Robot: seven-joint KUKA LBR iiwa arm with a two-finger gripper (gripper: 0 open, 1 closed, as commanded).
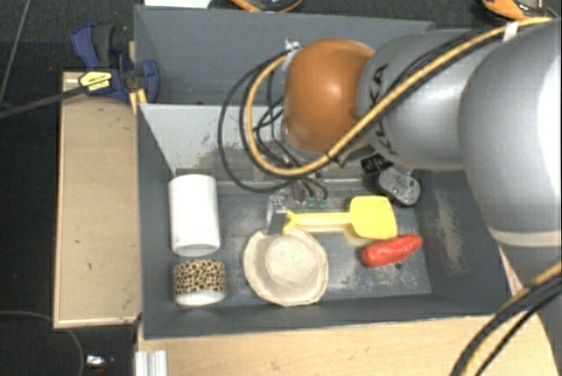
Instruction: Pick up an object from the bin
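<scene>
Hanging claw point(284, 212) over yellow spatula point(351, 220) (mid-bin), white cylinder point(194, 213) by left wall point(154, 216)

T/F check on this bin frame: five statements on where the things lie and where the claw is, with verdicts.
1. A white cylinder lies at the left of the bin. True.
2. The leopard-print roll lies behind the white cylinder, by the far wall. False: it lies in front of it, in the near left corner.
3. The yellow scoop has the red piece just in front of its blade. True.
4. The beige dish lies at the bin's right end. False: it lies near the front middle.
5. The claw is over the white cylinder. False: it is by the yellow scoop's handle end.
</scene>
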